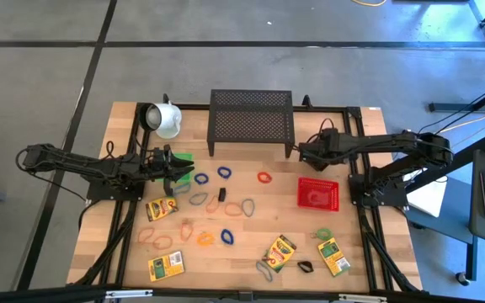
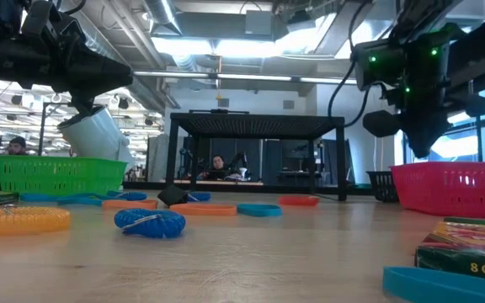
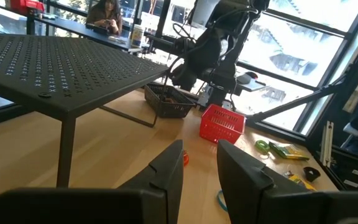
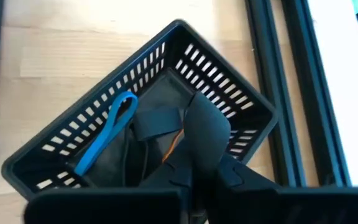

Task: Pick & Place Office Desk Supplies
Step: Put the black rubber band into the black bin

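Rubber bands such as a blue one and a red one, a small black clip and crayon boxes lie flat on the wooden table. My right gripper slants down over a black basket beside the rack's right leg, its fingers close together with a sliver of orange beside them. A blue band lies inside that basket. My left gripper stands level and open beside the green basket, holding nothing. My right gripper shows an orange rubber band as a thin strip in the basket beside its two fingers. The fingers come from above, slanting down into the black basket's mouth. They hide the rest of the band, so whether any part of it is held cannot be told.
A black mesh rack stands at the table's far middle and a white mug at the far left. A red basket sits right of centre. The table frame's black rails run close past the black basket.
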Available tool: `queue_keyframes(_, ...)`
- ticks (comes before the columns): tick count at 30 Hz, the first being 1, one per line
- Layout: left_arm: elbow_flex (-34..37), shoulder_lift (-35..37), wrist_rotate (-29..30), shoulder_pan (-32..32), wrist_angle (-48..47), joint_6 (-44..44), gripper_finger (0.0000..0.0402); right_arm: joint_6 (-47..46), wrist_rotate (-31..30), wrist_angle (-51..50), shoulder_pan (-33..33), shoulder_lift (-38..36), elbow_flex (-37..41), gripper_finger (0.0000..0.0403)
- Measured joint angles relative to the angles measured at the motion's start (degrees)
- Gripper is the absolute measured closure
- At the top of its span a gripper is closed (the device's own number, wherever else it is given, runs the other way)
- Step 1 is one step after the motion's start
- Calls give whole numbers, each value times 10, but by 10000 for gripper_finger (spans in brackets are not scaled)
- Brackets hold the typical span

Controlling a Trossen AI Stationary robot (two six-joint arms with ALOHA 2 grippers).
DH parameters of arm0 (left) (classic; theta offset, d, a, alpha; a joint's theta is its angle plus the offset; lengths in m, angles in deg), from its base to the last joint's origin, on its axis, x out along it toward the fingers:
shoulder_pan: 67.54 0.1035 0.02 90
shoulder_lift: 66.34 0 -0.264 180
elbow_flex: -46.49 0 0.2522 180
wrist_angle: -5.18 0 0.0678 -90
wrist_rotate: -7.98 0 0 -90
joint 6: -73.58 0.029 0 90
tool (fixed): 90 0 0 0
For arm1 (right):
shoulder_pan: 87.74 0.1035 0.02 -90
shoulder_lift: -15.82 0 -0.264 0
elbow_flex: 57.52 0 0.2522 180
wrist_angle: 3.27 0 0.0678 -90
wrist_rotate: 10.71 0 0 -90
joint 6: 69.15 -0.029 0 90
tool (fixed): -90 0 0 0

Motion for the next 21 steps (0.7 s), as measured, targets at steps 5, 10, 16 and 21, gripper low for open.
queue_keyframes(5, 0, 0, 0, 0, 0, 0, 311, 2, 5, 23, 0, 0, 17, 377)
queue_keyframes(10, 0, 0, 0, 0, 0, 0, 311, 2, 5, 30, 0, 0, 21, 376)
queue_keyframes(16, 0, 0, 0, 0, 0, 0, 311, 2, 5, 34, 0, 0, 21, 376)
queue_keyframes(21, 0, 0, 0, 0, 0, 0, 311, 2, 5, 34, 0, 0, 21, 371)
